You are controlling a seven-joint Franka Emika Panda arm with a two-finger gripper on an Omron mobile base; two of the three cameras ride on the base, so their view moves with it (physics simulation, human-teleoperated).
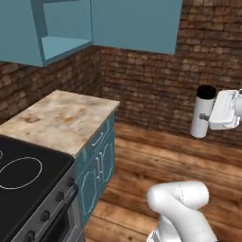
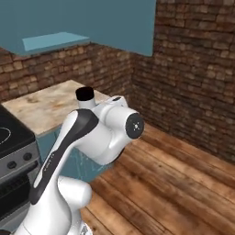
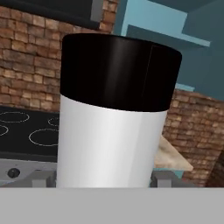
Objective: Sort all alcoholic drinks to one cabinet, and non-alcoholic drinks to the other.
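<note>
A non-alcoholic drink, the tall straight white flask (image 1: 202, 116) with a black cap, hangs upright in the air over the wooden floor, well right of the counter. My gripper (image 1: 205, 116) is shut on its body from the right side. In the hand view the flask (image 3: 111, 131) stands very close, with grey fingertips (image 3: 41, 177) pressed against both of its sides. From the right base view the flask's black cap (image 2: 85, 94) and the top of its white body poke up behind my arm. The alcoholic drinks are out of view.
An open blue wall cabinet (image 1: 61, 33) with a bare shelf hangs above the marble counter (image 1: 61, 118); a closed blue cabinet door (image 1: 137, 23) is to its right. A black stove (image 1: 23, 175) adjoins the counter. Brick walls (image 1: 151, 85) enclose the corner.
</note>
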